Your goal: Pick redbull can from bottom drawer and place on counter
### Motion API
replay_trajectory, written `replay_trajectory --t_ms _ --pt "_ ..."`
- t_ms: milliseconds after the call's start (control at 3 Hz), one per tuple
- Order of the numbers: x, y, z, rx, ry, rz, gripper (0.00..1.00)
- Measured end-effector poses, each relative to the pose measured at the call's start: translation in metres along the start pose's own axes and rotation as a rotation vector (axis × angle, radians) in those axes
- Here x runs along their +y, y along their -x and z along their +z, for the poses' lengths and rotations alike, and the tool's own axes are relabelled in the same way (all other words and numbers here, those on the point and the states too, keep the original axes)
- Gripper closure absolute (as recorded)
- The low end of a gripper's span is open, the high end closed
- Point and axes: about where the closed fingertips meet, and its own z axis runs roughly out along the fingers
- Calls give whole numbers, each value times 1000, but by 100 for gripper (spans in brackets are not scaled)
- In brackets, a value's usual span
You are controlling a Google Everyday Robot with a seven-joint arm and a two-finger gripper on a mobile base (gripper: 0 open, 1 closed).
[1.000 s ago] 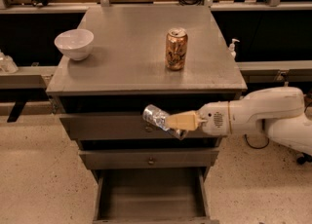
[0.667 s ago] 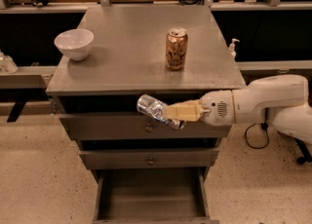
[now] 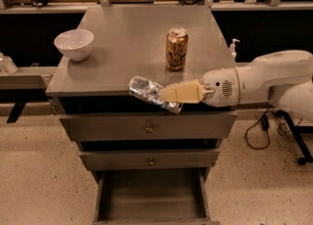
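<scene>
My gripper (image 3: 168,94) is shut on the redbull can (image 3: 148,92), a slim shiny silver can. The can lies tilted, its top pointing up and left, at the front edge of the counter (image 3: 127,38). The cream fingers (image 3: 182,93) clamp its lower half. My white arm (image 3: 259,84) reaches in from the right. The bottom drawer (image 3: 151,197) stands pulled open below, its grey interior showing nothing inside.
A gold-orange can (image 3: 176,49) stands upright on the counter just behind my gripper. A white bowl (image 3: 74,44) sits at the counter's left side. Two shut drawers with brass knobs (image 3: 149,129) lie under the counter. A light-brown wooden table runs behind.
My gripper has lifted the redbull can from in front of the top drawer up to the counter's front edge, with a slight shift left.
</scene>
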Motion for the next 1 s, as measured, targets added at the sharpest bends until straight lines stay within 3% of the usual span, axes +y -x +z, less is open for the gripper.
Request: replay_trajectory --t_ms 333,1000 --pt "0 -27 -14 25 62 -67 100" --pt "0 -51 -45 57 222 -150 100"
